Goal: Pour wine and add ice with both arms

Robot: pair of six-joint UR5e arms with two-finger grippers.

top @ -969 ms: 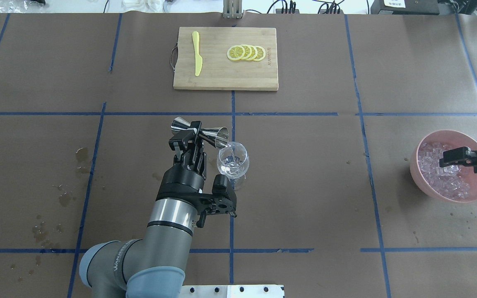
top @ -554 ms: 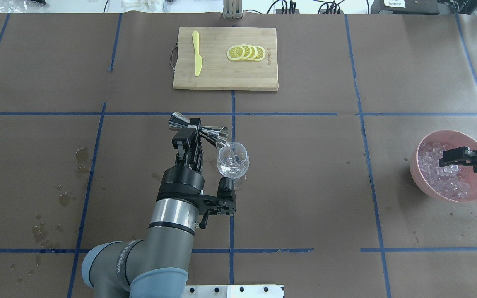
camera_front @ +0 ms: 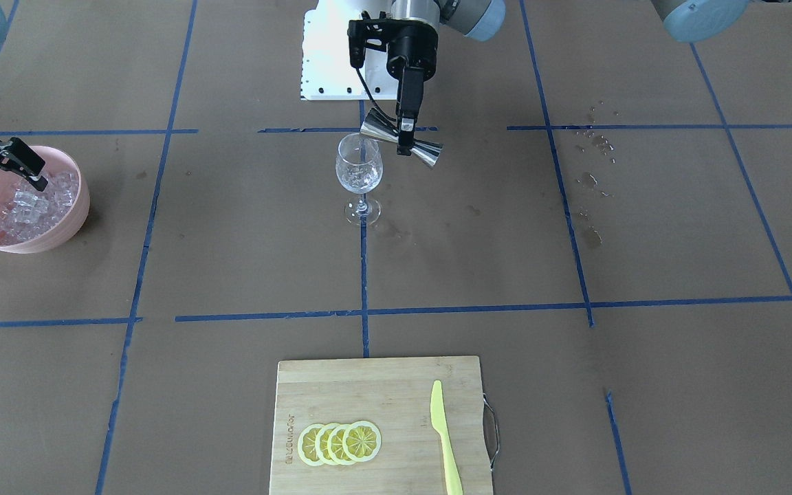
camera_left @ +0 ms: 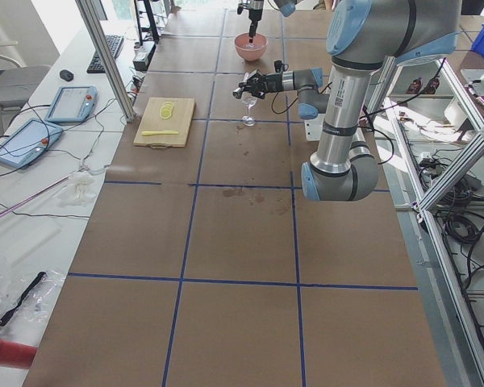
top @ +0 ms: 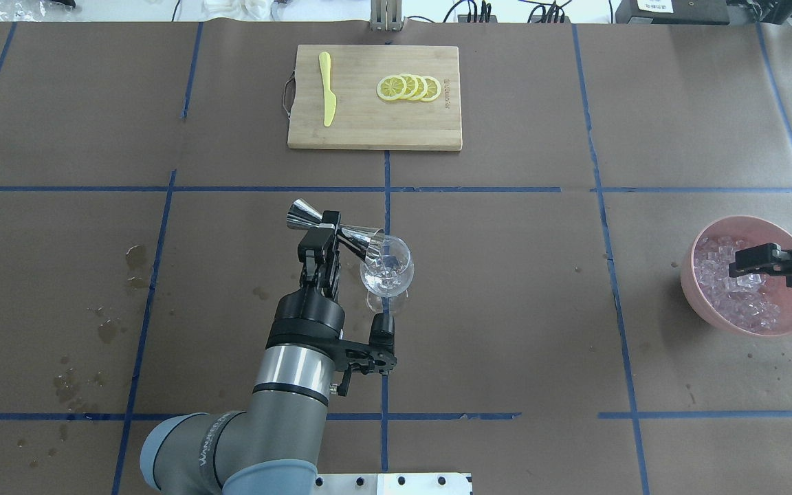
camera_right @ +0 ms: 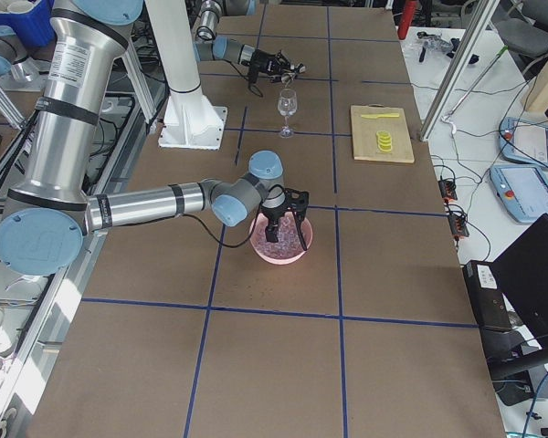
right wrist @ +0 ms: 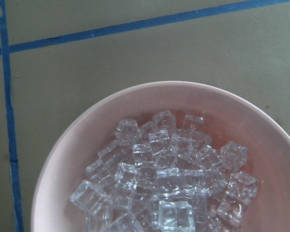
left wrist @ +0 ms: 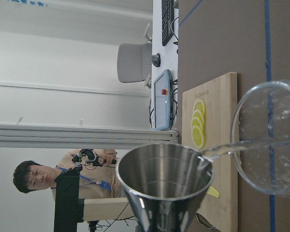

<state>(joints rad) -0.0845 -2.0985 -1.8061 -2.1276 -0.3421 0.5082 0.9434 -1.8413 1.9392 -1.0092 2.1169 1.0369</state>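
Overhead exterior shows me what moved in the last second. The left gripper (top: 324,232), clamped on the waist of the steel jigger (top: 344,235), has slid down the frame and rolled further over. The jigger's mouth now overlaps the rim of the wine glass (top: 388,267) at centre frame, and before it was already at that rim. On the left wrist view I see a thin clear stream (left wrist: 222,149) running off the jigger's lip into the glass, so I judge the pour is in its late part, draining the measure. At the right edge nothing has shifted. The right gripper (top: 746,264) hangs over the pink bowl (top: 691,285) with its fingers spread and nothing between them that I can see. The ice (top: 736,299) lies heaped in that bowl, and I cannot tell whether any cube is in the glass. To my eye the ice step waits on the jigger clearing the rim.
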